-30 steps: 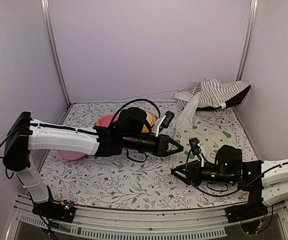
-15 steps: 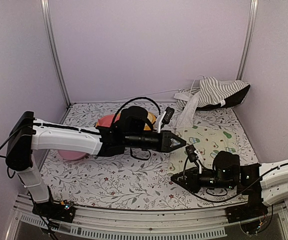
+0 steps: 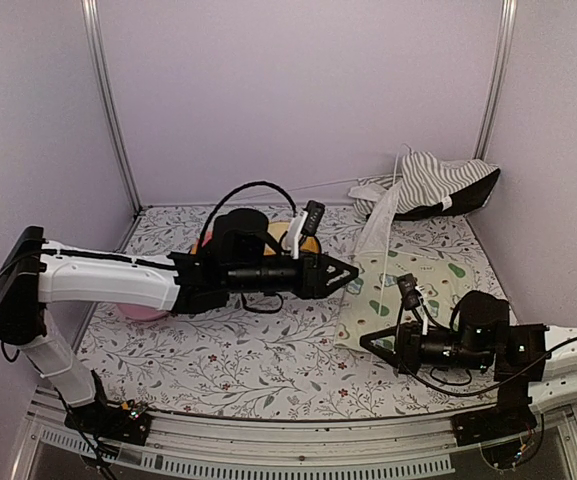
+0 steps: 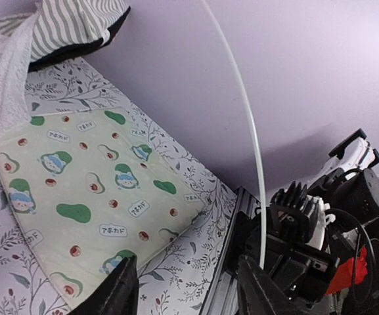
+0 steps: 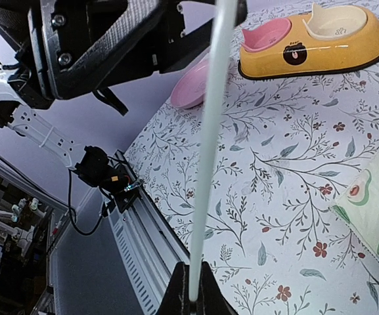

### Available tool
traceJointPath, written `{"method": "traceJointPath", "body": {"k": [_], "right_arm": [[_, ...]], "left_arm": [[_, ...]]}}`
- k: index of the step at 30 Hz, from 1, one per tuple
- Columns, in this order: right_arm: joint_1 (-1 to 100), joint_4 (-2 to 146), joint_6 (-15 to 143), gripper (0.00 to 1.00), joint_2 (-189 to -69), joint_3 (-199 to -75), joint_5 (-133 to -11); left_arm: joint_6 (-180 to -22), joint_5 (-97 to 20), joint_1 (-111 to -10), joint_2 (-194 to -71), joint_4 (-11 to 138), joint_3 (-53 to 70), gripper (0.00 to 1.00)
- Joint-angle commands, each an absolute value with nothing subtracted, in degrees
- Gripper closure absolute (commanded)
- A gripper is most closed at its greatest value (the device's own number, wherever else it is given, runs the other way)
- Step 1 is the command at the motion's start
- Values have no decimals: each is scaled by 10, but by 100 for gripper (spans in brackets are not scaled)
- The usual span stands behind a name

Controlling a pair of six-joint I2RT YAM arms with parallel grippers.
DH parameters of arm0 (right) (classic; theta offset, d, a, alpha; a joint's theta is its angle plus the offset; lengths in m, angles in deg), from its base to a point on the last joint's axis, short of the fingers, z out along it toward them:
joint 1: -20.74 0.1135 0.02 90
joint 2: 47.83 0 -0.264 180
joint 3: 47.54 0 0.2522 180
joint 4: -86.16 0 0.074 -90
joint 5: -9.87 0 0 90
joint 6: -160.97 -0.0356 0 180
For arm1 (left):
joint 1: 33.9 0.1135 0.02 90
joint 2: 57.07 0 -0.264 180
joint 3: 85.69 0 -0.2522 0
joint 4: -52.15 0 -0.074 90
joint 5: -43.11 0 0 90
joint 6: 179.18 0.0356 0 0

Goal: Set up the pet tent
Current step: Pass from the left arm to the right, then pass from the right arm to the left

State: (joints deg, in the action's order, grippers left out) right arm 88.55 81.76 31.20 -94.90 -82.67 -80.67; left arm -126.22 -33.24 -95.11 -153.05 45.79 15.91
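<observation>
The pet tent (image 3: 436, 187) lies collapsed in the back right corner, a heap of grey-and-white striped fabric with white lace (image 3: 373, 228) hanging toward the mat. A thin white pole (image 4: 247, 125) arcs from it down to my right arm. My right gripper (image 3: 369, 340) (image 5: 192, 300) is shut on the pole's (image 5: 209, 144) end, well above the floral cloth. My left gripper (image 3: 346, 272) (image 4: 186, 292) hovers just left of the mat, jaws open, with nothing between its fingers (image 4: 122, 289).
The pale avocado-print mat (image 3: 408, 285) (image 4: 84, 190) lies flat at right centre. An orange double pet bowl (image 5: 314, 36) sits mid-back, mostly behind my left arm, beside a pink dish (image 3: 143, 312) (image 5: 192, 92). The metal table edge (image 5: 143, 230) runs close below my right gripper.
My left gripper opened and drew back to the left. My right gripper closed on the white pole and shifted slightly right and up.
</observation>
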Motion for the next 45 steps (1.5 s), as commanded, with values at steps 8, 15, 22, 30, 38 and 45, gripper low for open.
{"method": "traceJointPath", "body": {"k": [8,15,22,30,38,45], "right_arm": [[852,799,340,100,-923,-884,-749],[849,808,334,100,-916,-897,-718],[844,792,313,100,-903,-902,-739],[791,732,351,100,-926,-939,-731],[725,703,389,100,-981,-982,-691],[724,702,398,100,-990,-981,-695]], "left_arm": [[-1181,-381,-869,-1579,310,133,45],[-1156,-366,-863,-1815,248,-84,44],[-1230,-335,-853,-2004,257,-300,40],[-1233,-286,-825,-1832,155,-12,42],[-1225,-228,-825,-1740,127,104,47],[-1205,-244,-834,-1713,177,99,45]]}}
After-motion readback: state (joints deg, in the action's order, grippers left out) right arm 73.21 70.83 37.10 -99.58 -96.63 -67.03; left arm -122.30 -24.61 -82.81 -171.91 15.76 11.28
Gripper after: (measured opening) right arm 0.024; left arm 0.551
